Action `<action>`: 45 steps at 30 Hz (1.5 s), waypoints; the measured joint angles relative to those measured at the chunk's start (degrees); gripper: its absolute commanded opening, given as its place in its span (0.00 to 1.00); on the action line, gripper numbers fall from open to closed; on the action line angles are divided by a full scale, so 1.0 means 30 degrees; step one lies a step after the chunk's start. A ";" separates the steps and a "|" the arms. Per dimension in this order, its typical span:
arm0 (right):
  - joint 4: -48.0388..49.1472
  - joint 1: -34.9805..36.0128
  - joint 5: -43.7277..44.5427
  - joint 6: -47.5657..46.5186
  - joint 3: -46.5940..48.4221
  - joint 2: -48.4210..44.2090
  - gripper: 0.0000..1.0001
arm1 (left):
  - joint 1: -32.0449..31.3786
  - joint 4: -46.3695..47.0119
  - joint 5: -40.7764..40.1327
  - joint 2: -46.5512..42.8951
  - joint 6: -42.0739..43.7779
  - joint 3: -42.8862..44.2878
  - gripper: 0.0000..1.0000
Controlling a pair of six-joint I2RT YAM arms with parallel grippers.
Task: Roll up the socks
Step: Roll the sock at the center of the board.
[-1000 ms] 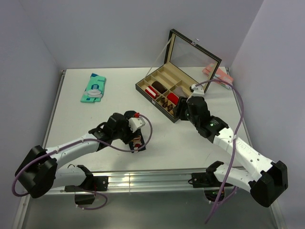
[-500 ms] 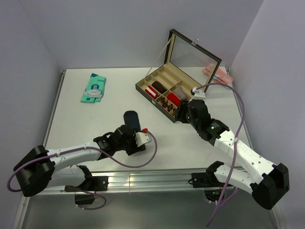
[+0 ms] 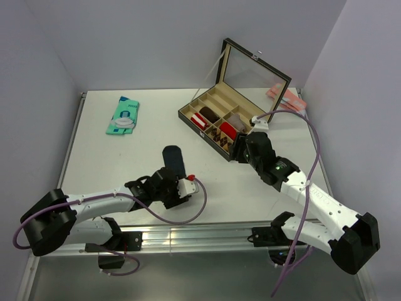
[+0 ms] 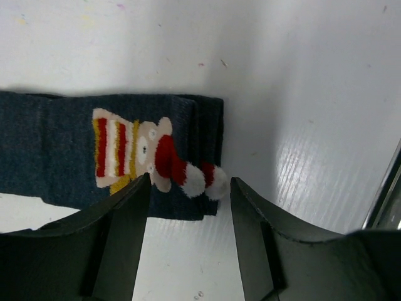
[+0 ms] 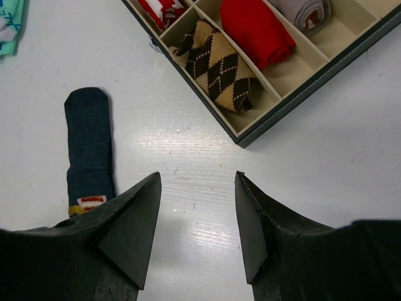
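Note:
A navy sock (image 3: 173, 159) with a bear picture near its cuff lies flat on the white table. It also shows in the left wrist view (image 4: 69, 157) and the right wrist view (image 5: 89, 138). My left gripper (image 3: 177, 184) is open, low over the cuff end, its jaws (image 4: 188, 197) either side of the bear's red and white hat, holding nothing. My right gripper (image 3: 239, 149) is open and empty (image 5: 195, 207) above bare table, just in front of the organiser box. A dark brown roll (image 3: 212, 115) sits in the box.
The open organiser box (image 3: 188, 119) with its raised lid stands at the back right. It holds a red-and-white striped roll (image 5: 160, 9), an argyle roll (image 5: 216, 72), a red roll (image 5: 257, 28) and a grey one (image 5: 304, 12). A teal packet (image 3: 123, 115) lies back left.
My left arm has drawn back toward the near edge. The sock it was on top of now lies stretched out flat and free. My right gripper has barely shifted.

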 measured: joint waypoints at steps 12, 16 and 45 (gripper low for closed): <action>0.0255 0.0000 -0.0007 -0.0007 -0.0102 0.0204 0.55 | 0.0000 0.0962 0.0255 0.1304 0.0262 -0.0073 0.52; 0.0262 0.0000 -0.0007 -0.0022 -0.0313 0.0204 0.52 | -0.0022 0.1916 0.0029 0.2062 0.0211 0.0138 0.46; 0.0481 0.2484 -0.0787 -0.0984 -0.1137 -0.1647 0.40 | 0.8393 -1.6997 1.4411 1.0586 1.2291 1.0469 0.09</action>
